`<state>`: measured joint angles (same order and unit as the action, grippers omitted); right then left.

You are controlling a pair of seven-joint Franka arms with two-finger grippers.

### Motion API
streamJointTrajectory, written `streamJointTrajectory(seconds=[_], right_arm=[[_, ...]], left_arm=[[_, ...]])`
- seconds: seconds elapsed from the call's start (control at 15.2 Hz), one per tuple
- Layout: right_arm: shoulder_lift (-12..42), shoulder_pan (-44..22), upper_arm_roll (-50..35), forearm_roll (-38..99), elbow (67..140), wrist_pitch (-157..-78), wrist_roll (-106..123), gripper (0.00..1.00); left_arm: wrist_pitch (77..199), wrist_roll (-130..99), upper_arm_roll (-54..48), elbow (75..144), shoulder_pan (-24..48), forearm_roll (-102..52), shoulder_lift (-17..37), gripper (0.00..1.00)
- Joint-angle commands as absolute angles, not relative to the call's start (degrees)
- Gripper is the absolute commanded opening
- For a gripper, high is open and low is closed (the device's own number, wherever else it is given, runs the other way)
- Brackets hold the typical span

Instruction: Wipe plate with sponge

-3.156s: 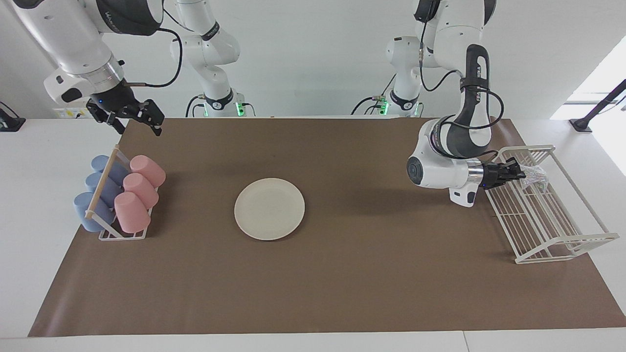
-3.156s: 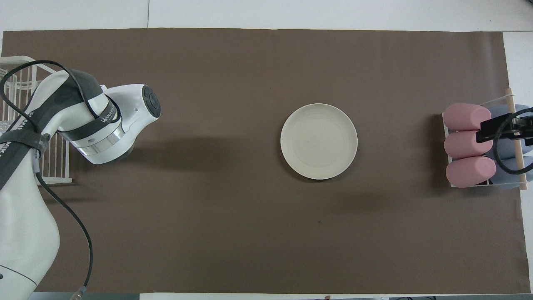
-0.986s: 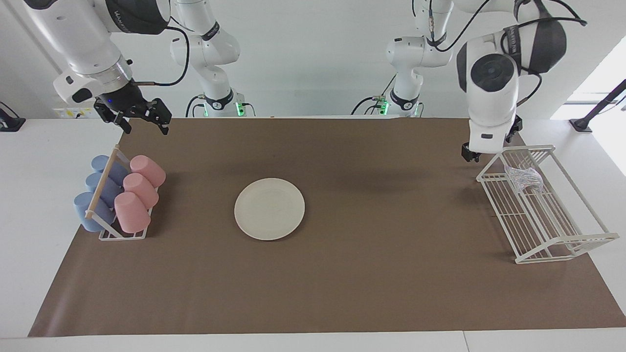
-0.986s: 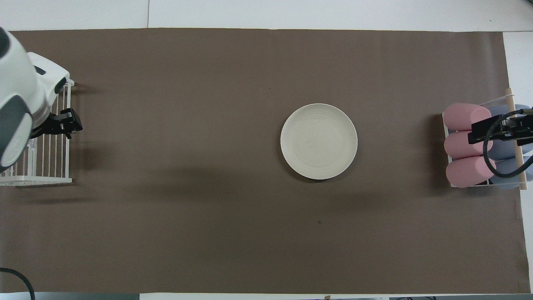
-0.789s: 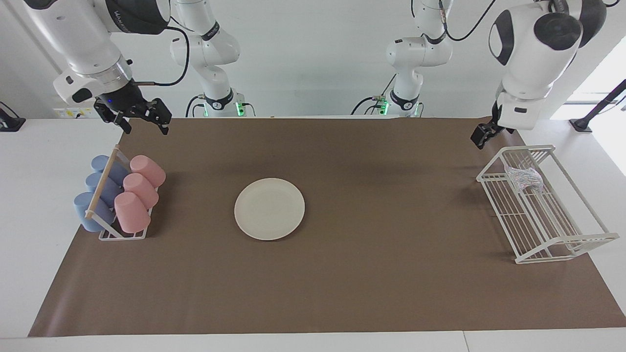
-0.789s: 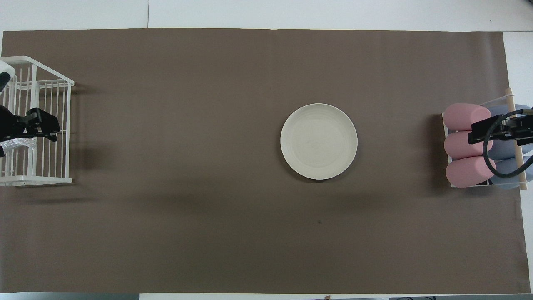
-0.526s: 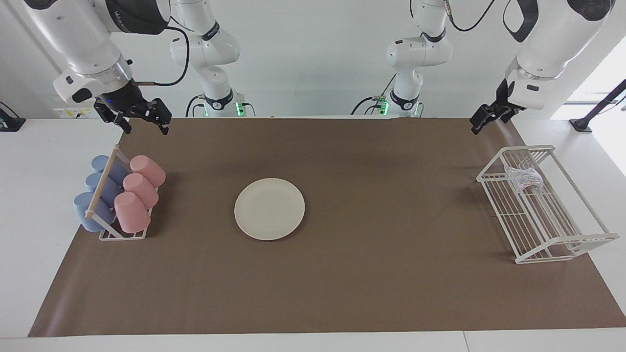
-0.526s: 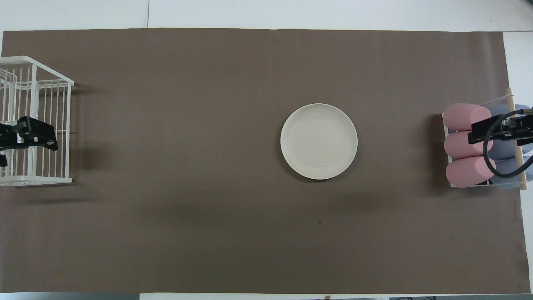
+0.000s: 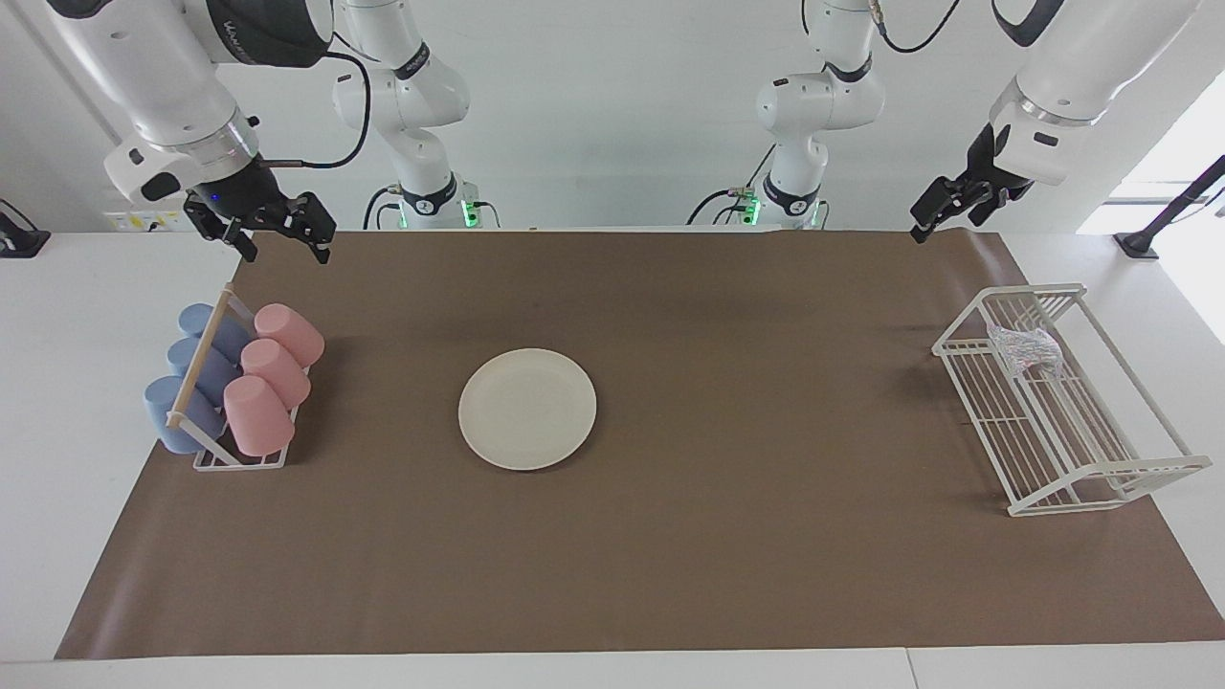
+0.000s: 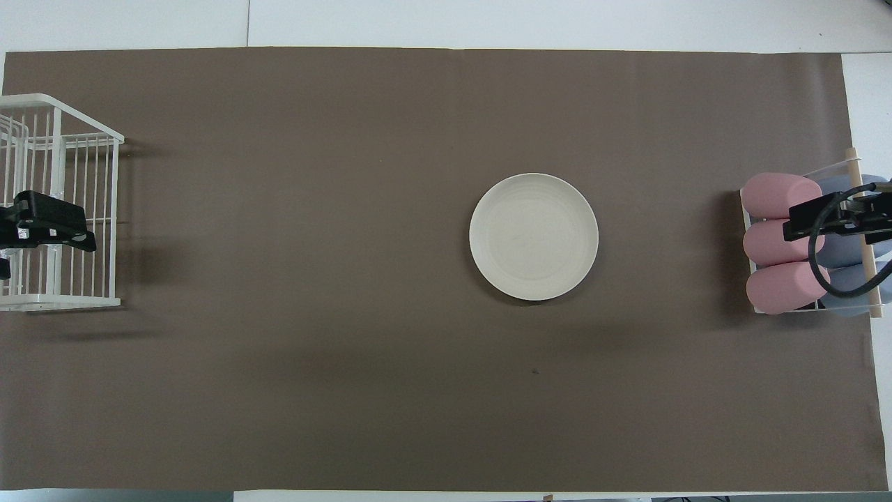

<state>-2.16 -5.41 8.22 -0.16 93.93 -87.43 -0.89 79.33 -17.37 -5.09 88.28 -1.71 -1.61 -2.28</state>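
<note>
Sponge (image 9: pixel 1026 349): lying in the white wire rack (image 9: pixel 1081 450), well apart from the plate (image 9: pixel 527 409), toward the left arm's end of the desk (image 9: pixel 766 574). Looking soft, light and loosely wadded, so probably squashing readily and needing only a gentle pinch; likely catching on the rack's wires if dragged sideways, so better lifting straight up. Judging the top of the wad as the place to take hold, closing across its middle and leaving enough mesh bulging below for rubbing. Expecting little risk of slipping, more of gripping only a loose strand. Plate: sitting flat and bare, looking stiff and smooth, possibly sliding under a hard sideways rub. Left hand (image 9: pixel 930 218): hanging high, carrying nothing, toward the left arm's end from the plate; spread wide. Right hand (image 9: pixel 276 239): waiting raised and spread wide, holding nothing, toward the right arm's end from the plate.
</note>
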Motion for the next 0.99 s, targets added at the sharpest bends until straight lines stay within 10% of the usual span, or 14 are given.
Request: streamJointTrajectory(seconds=[0.0,0.2,0.92], right_arm=[[-2.7,-5.5,8.3,-0.2,94.4,-87.3,-1.7,1.00],[-2.7,-5.5,8.3,-0.2,94.3,-87.3,-1.7,1.00],[-2.7,-5.5,8.3,-0.2,94.4,-87.3,-1.7,1.00]], left_arm=[[77.4,-16.7,-3.7,83.0,1.0,-2.1,2.1,1.00],[84.9,-11.3,-3.7,91.0,1.1,-2.5,-0.8,1.00],[82.1,-9.5,-2.5,88.4,1.2,-2.9,0.1,1.00]])
